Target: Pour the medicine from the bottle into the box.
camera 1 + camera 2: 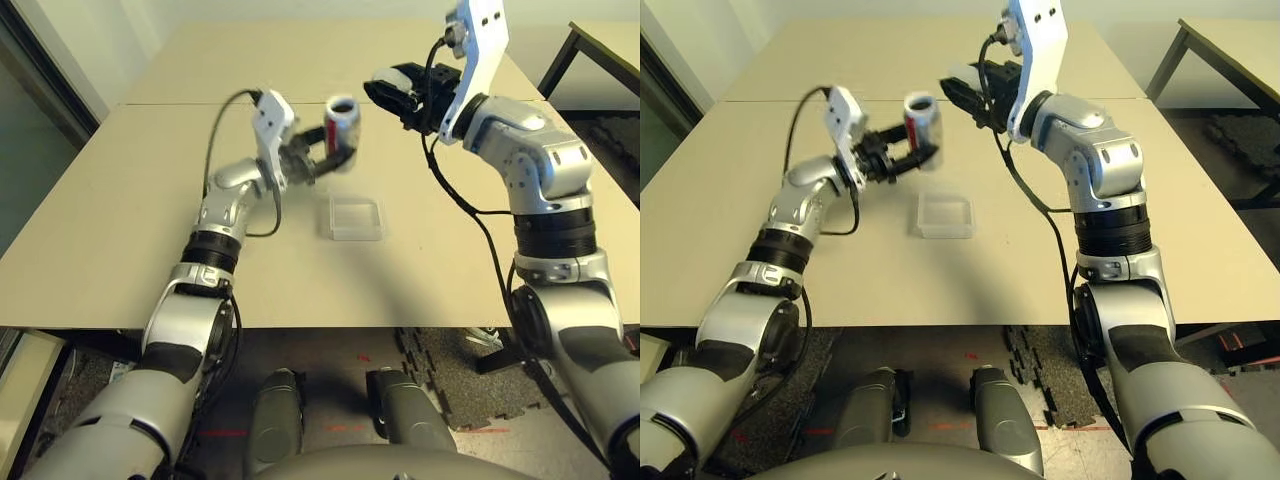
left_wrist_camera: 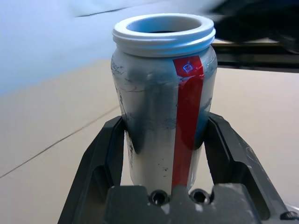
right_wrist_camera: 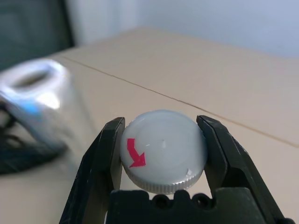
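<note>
one silvery, scuffed, uncapped bottle [image 2: 154,107] with a red stripe, left gripper [image 2: 166,140] clamped round it, right gripper [image 3: 163,154] clamped on a grey cap [image 3: 163,149]

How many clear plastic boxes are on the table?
1: the box sits on the table, below the bottle in the head views.

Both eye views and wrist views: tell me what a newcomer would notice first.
Likely the silver bottle with its red stripe, open-mouthed and upright in the left gripper above the table. Next, the grey cap with its pink-red arrow, pinched in the right gripper. Below them, the clear box sits on the table.
</note>
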`<state>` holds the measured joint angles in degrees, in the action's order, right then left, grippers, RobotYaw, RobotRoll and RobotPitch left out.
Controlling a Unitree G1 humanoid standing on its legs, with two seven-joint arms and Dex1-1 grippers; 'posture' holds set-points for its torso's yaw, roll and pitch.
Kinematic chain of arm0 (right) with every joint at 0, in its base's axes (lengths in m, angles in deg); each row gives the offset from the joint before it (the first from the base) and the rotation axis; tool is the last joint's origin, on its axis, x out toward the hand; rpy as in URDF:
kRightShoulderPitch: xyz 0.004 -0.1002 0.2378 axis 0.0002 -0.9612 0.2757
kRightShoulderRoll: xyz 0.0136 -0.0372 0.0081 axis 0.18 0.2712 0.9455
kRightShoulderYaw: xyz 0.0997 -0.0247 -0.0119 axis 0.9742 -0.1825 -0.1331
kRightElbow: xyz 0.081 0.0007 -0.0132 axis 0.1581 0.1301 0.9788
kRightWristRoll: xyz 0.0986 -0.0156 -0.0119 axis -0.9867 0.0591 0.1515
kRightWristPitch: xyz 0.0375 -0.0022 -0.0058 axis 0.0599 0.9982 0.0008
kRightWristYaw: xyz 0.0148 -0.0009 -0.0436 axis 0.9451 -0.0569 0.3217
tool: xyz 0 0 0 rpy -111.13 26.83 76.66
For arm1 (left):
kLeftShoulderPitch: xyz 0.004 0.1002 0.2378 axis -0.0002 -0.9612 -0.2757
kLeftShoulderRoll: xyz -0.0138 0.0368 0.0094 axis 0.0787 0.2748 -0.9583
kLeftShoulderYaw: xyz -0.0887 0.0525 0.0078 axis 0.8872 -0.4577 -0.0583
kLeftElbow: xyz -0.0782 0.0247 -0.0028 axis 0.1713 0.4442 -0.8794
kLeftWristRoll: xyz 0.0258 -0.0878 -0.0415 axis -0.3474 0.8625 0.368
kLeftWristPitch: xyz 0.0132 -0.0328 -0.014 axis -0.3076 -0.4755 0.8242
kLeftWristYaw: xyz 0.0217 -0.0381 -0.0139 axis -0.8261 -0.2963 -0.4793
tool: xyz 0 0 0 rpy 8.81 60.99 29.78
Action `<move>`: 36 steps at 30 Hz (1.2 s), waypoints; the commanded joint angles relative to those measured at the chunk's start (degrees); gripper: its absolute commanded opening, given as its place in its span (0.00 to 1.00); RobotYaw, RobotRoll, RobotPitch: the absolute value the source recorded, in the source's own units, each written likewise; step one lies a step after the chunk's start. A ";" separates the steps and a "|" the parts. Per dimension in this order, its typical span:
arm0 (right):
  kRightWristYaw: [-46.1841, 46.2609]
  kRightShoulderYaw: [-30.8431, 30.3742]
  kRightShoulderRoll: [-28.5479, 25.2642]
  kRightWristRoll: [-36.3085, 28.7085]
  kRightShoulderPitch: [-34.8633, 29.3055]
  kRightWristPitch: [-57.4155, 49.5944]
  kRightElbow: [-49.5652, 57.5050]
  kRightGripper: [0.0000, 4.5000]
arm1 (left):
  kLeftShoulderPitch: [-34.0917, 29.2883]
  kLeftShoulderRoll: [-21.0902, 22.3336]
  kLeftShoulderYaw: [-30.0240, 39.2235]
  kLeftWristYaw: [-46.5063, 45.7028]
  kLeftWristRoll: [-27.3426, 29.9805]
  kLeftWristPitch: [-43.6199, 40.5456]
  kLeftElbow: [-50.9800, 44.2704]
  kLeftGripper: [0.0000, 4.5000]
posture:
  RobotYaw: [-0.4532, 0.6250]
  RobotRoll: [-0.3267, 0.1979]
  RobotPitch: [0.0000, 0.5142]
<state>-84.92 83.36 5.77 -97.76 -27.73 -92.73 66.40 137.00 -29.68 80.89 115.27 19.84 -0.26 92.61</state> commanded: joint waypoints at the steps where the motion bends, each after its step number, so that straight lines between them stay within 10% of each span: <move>1: 3.98 1.98 2.01 2.05 -1.68 5.52 -5.91 0.57 | -0.40 -1.15 1.56 -9.50 -2.53 3.14 5.08 0.61 | 0.26 0.62 0.15; 23: 13.65 4.61 8.74 9.03 -0.71 32.07 -45.28 0.57 | -2.48 -4.54 4.08 -26.43 -5.33 10.03 16.33 0.61 | 0.30 0.62 0.17; 29: 13.10 4.69 8.14 8.97 0.18 32.74 -46.51 1.00 | -2.72 -3.95 4.42 -26.37 -5.20 9.65 15.42 0.61 | 0.31 0.62 0.16; 36: 11.87 5.37 6.75 7.99 0.39 32.34 -43.40 1.00 | -2.25 -3.60 5.96 -27.05 -4.40 7.61 15.31 0.61 | 0.30 0.62 0.16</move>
<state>-72.55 87.92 13.26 -89.56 -28.05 -60.29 21.27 134.58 -33.71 86.18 88.67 15.12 8.34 107.97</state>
